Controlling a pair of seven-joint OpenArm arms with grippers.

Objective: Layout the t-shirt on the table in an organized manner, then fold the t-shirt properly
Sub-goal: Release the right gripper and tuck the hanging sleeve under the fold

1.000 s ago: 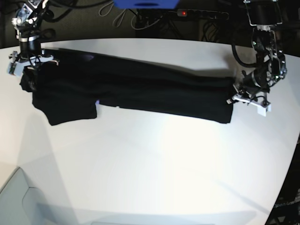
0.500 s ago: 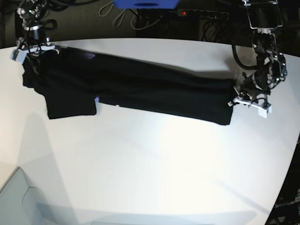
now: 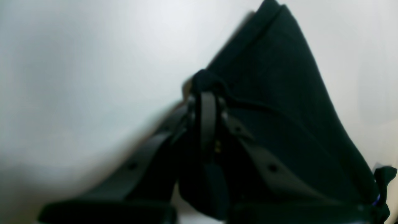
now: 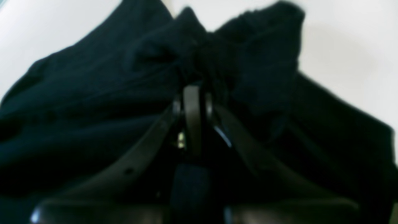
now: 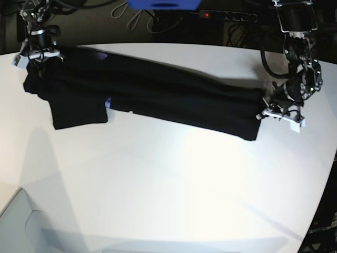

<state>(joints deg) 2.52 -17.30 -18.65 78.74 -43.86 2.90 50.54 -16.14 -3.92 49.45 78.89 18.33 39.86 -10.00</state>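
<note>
The black t-shirt is stretched in a long band across the far half of the white table. My right gripper is shut on bunched cloth at the band's left end, held off the table, and a sleeve hangs below it. In the right wrist view the closed fingertips pinch gathered black fabric. My left gripper is shut on the shirt's right end, low by the table. The left wrist view shows its fingertips clamped on a hem corner of the t-shirt.
Cables, a blue object and a power strip with a red light lie beyond the table's far edge. The table's curved edge runs down the right side. A pale grey surface sits at the lower left corner.
My right gripper has come down and moved toward the far edge with the shirt's left end, pulling the band tauter and drawing the sleeve along. The left gripper has hardly moved.
</note>
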